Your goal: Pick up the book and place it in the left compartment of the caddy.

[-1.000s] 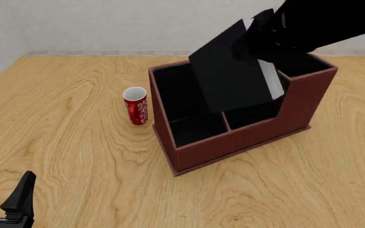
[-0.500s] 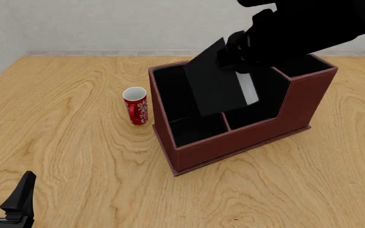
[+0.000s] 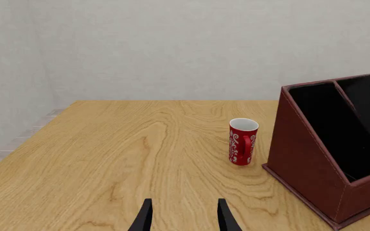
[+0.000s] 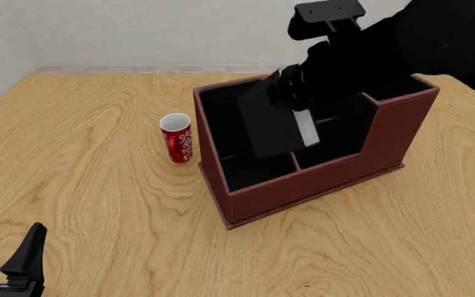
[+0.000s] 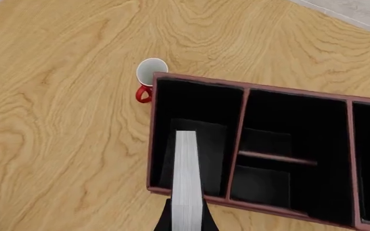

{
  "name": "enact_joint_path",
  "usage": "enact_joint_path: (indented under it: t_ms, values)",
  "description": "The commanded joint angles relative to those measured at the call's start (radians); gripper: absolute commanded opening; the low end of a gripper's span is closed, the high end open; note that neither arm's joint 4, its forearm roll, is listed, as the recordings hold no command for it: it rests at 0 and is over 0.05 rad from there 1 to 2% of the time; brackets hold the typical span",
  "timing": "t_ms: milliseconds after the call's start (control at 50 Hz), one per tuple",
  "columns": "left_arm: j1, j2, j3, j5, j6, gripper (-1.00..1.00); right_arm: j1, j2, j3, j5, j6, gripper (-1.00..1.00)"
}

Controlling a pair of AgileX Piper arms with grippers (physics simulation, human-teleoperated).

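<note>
1. Resting low at your near left corner, your left gripper (image 4: 5,263) has its two fingers apart with nothing between them. It sits well away from the work, so it cannot bump anything.
2. Next along is the red-and-white mug (image 4: 175,137). It stands upright on the wooden table (image 4: 81,179), just beside the caddy's left end wall. I think it is the one thing to watch, because a low swing could knock it over.
3. Then comes the caddy (image 4: 303,185), a big reddish-brown box with a black inside. The left compartment (image 5: 191,120) is the long thin slot along the wall nearest the mug.
4. You are holding the book (image 4: 274,120) above that slot, tilted, with its white page edge facing up at the right wrist camera. That view looks straight down the edge into the slot, so the thin side is lined up to slide in.
5. Your right gripper (image 5: 186,219) is clamped on the book's top end. Its lower corner looks close to the rim, but I cannot tell if it is inside. It has not been let go.
</note>
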Motion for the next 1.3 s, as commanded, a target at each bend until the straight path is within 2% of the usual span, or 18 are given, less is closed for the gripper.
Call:
enact_joint_path:
  t_ms: [20,1300]
  values:
    - [0.000,0.000,0.000,0.000,0.000,1.00,0.000,0.022,0.031,-0.054,0.023,-1.00]
    - [0.000,0.000,0.000,0.000,0.000,1.00,0.024,0.201,0.084,-0.222,0.059,-1.00]
